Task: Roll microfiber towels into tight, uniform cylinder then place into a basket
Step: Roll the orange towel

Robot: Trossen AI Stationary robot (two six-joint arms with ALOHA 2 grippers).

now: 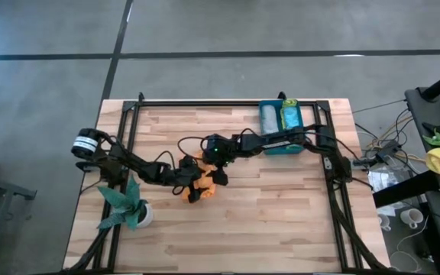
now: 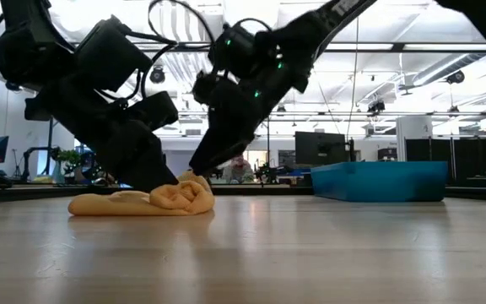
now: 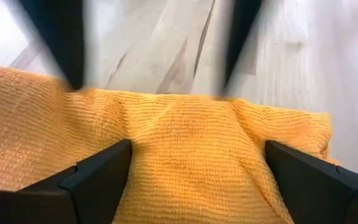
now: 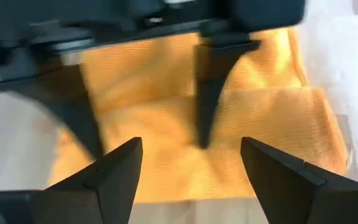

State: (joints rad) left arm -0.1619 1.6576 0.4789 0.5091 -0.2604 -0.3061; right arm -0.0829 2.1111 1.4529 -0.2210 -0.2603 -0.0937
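From above, both end effectors crowd the orange towel (image 1: pixel 202 184) mid-desk (image 1: pixel 266 221); basket (image 1: pixel 283 145) behind already holds two rolls. Wrist cams show more: left end effector (image 3: pixel 194 171) spread wide and right end effector (image 4: pixel 191 165) part open, tips down on the cloth.

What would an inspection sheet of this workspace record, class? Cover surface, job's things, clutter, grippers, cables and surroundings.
Surface: pale wooden plank table.
Job's things: crumpled orange microfiber towel mid-table; shallow teal-blue plastic basket at the far edge holding a grey rolled towel and a bright blue rolled towel with lime green edges.
Clutter: green leafy plant in a white pot.
Grippers: left gripper open over the orange towel; right gripper part open over it.
Cables: bundle off the table's right edge.
Surroundings: grey floor.
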